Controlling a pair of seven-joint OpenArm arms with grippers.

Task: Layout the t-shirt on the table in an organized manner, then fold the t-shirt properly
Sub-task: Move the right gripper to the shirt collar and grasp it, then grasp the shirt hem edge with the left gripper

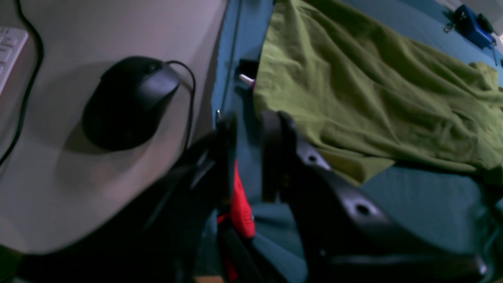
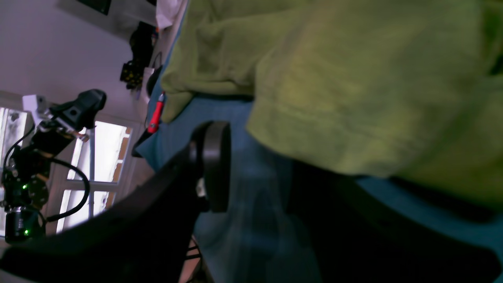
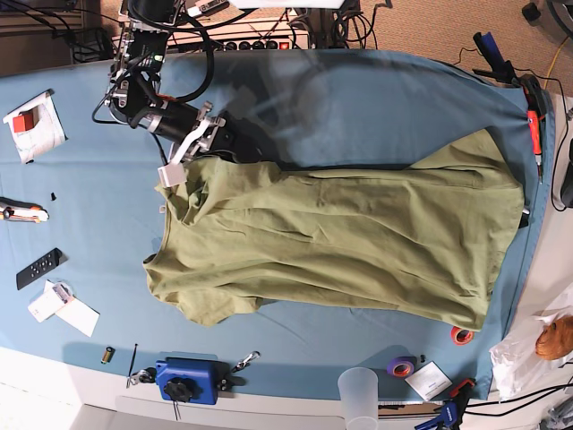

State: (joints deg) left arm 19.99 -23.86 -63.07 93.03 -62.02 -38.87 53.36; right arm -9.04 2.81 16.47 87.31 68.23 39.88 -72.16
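Pale wall, bright window, tan floor, grey desk with black mouse.

The right gripper hangs low with jaws partly open; the left gripper has jaws narrowly parted.

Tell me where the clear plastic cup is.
In the base view, the plastic cup stands at the table's bottom edge, right of centre, just left of the purple tape roll and below the t-shirt.

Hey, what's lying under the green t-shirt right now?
Under the t-shirt the table with its teal cloth and a small black-and-purple object show around its edges. Anything beneath the fabric's middle is covered and cannot be seen.
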